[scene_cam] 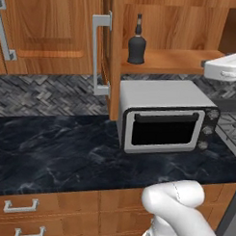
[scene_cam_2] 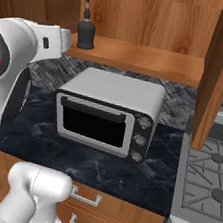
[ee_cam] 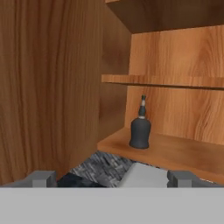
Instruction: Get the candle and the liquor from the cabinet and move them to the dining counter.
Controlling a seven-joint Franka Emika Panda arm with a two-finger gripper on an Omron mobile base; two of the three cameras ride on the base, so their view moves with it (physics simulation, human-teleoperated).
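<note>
Standing wide apart, the gripper's (ee_cam: 112, 177) jaws held nothing and touched nothing; its two grey fingertips (ee_cam: 41, 178) framed the open cabinet (ee_cam: 57, 87) from well short of it. The liquor (ee_cam: 140, 129) stood upright, alone, on the cabinet's lower shelf near its left end, with an upper shelf above it. Below the cabinet, a silver toaster oven (scene_cam: 163, 116) sat on the black marble counter (scene_cam: 51, 151), its door shut.
</note>
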